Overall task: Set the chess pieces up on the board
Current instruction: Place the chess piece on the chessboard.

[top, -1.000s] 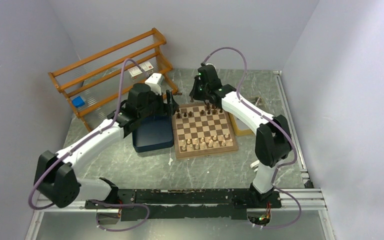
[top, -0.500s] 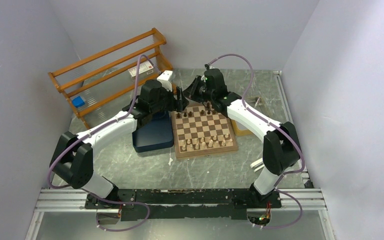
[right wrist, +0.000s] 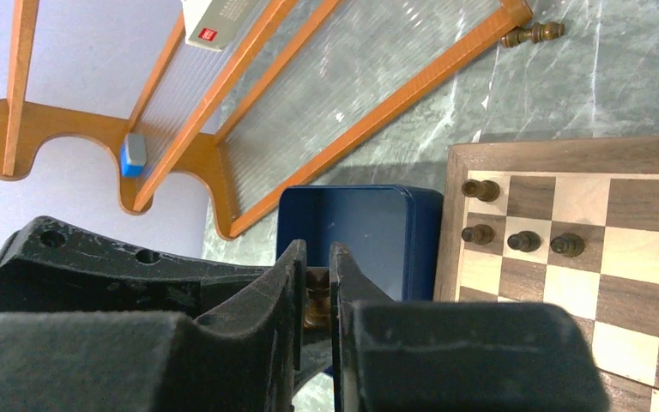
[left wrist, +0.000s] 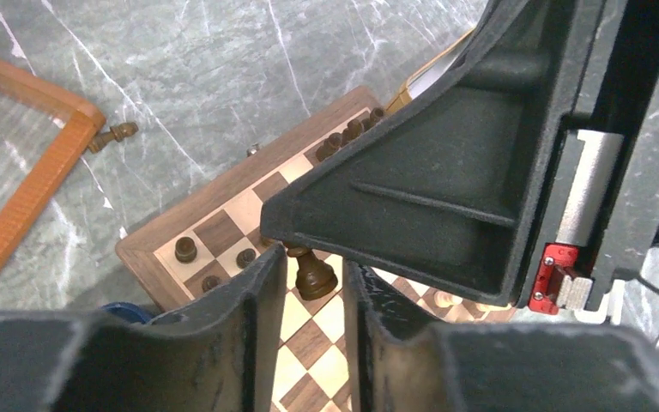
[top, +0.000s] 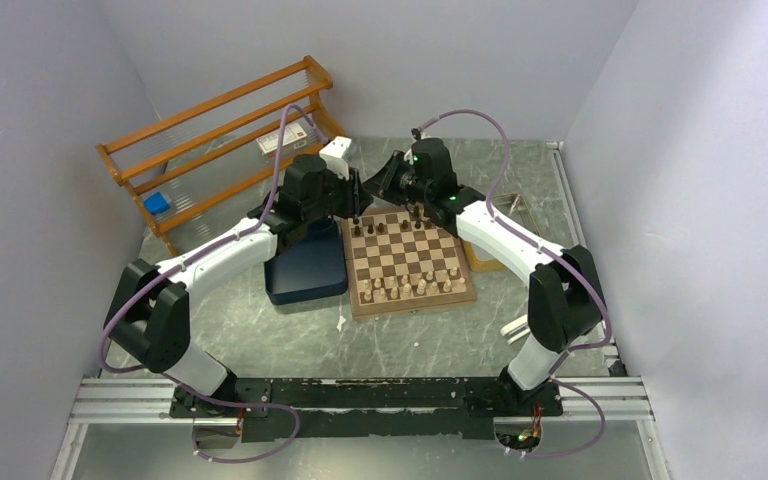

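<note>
Fingers (right wrist: 288,287) of right gripper (right wrist: 314,257) tight on dark chessman (right wrist: 316,302)

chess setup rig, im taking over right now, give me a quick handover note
left gripper: open, jaws part closed either side of the dark piece, small gaps showing, no grip yet.
right gripper: shut on that dark piece, held over the far left corner of the board.
done: cream pieces stand in the near two rows; some dark pieces stand in the far rows.
left: finish the handoff and place the held piece. A loose dark piece lies on the table by the foot of the rack. Cannot tell if more are missing.
</note>
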`<state>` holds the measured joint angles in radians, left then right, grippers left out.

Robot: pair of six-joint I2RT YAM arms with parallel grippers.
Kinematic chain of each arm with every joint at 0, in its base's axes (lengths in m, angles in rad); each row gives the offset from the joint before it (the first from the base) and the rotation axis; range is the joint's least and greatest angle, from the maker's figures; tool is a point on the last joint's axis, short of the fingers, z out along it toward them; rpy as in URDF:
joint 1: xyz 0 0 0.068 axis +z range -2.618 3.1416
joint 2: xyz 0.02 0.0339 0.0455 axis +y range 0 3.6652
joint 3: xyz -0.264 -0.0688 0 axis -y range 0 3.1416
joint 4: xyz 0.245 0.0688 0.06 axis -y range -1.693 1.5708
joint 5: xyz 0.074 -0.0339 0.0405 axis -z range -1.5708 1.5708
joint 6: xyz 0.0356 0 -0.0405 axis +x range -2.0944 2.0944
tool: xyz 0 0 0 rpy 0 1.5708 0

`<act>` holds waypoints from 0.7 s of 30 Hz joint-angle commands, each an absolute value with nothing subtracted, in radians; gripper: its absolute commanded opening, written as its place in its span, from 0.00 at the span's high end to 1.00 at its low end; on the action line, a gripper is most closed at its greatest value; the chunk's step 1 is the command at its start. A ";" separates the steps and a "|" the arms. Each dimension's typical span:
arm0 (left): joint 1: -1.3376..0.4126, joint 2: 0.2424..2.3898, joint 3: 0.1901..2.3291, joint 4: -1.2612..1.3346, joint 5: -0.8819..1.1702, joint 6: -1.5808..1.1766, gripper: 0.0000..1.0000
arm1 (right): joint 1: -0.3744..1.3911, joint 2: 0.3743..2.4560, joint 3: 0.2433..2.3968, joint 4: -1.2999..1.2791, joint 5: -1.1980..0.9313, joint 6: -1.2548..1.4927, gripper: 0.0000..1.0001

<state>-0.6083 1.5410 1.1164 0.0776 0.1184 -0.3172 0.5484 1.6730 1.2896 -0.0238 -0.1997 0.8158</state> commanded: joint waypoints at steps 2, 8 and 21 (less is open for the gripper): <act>-0.617 1.542 1.158 0.109 0.173 -0.279 0.76 | 0.536 1.626 1.267 -0.003 -0.234 0.821 0.92; -0.616 1.543 1.158 0.103 0.280 -0.128 0.92 | 0.485 1.603 1.246 -0.017 -0.376 0.750 0.88; -0.617 1.498 1.015 0.260 0.518 0.303 0.94 | 0.325 1.546 1.218 -0.150 -0.663 0.578 0.71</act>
<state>-0.6144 1.5288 1.0306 0.1692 0.4168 0.1478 0.3397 1.5513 1.1927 -0.0841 -0.5480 0.6487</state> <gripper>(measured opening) 0.227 0.284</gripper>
